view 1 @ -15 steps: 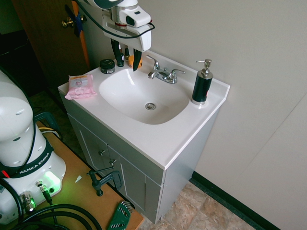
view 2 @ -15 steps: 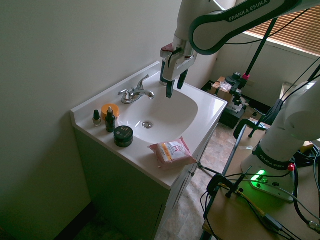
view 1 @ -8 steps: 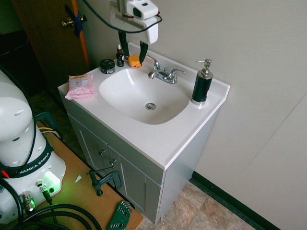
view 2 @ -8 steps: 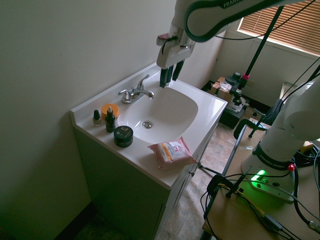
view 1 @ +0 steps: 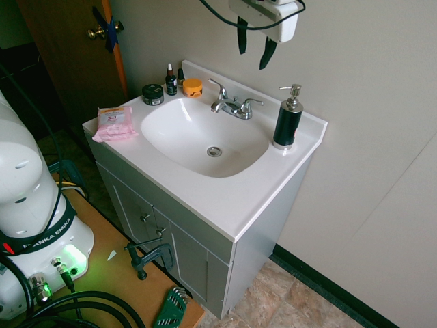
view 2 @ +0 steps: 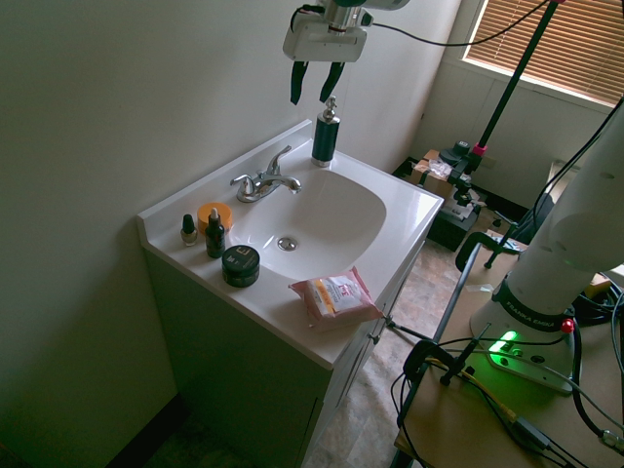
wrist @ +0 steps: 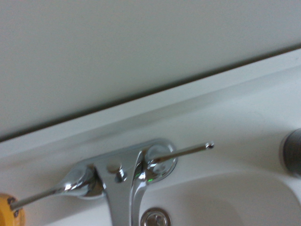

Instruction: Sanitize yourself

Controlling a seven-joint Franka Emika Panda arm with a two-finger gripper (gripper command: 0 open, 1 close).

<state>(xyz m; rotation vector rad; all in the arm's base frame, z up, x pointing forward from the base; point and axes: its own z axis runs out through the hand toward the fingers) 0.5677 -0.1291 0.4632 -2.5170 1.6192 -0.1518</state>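
I am the white arm; my rounded base [view 1: 31,198] stands on a wooden table at the lower left, and shows again as the base [view 2: 561,263]. My gripper [view 1: 254,46] hangs high near the wall, above and between the faucet [view 1: 232,104] and the black pump bottle [view 1: 287,119]. Its two dark fingers stand open and hold nothing. From the other side, the gripper [view 2: 314,83] is just above and a little left of the pump bottle [view 2: 325,136], apart from it. The wrist view shows the faucet [wrist: 127,174] and a dark edge of the bottle [wrist: 292,151].
On the white vanity, the sink basin [view 1: 198,140] has a pink wipes pack [view 1: 114,123] at its left. A black jar [view 1: 153,94], a dropper bottle [view 1: 171,80] and an orange jar [view 1: 192,87] stand behind. A brown door [view 1: 75,48] is at the left.
The gripper has risen from just over the basin and moved toward the wall near the pump bottle. It stayed open.
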